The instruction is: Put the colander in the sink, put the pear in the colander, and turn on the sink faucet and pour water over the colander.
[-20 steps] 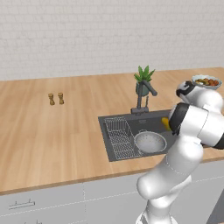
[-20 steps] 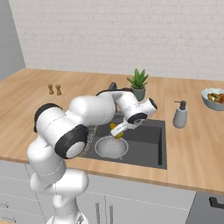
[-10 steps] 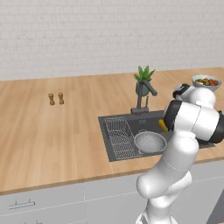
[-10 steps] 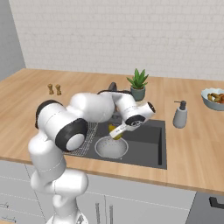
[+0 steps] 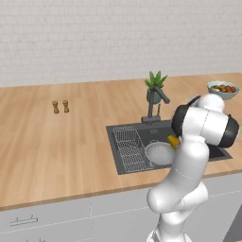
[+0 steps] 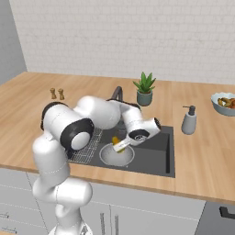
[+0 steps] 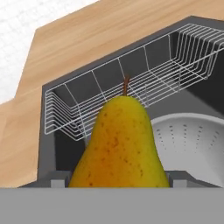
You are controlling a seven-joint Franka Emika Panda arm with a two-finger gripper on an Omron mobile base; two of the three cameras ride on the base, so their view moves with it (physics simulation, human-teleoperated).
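On the left of the table (image 5: 71,142), two small shakers (image 5: 60,107) are standing. In the sink (image 6: 156,153), the wire rack (image 5: 130,147) is lying left of the colander (image 5: 159,153). The jaws (image 6: 120,145) are gripping the pear (image 6: 117,141), which is hanging just above the colander. The sink faucet (image 5: 156,101) is rising behind the basin, and a fruit bowl (image 5: 222,89) is sitting far right.

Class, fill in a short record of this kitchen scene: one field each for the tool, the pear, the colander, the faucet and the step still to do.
tool: shut on the pear, above the colander
pear: held between the fingers, stem pointing away from the hand
colander: in the sink, beside the wire rack
faucet: no water seen running
next step: probably release the pear into the colander
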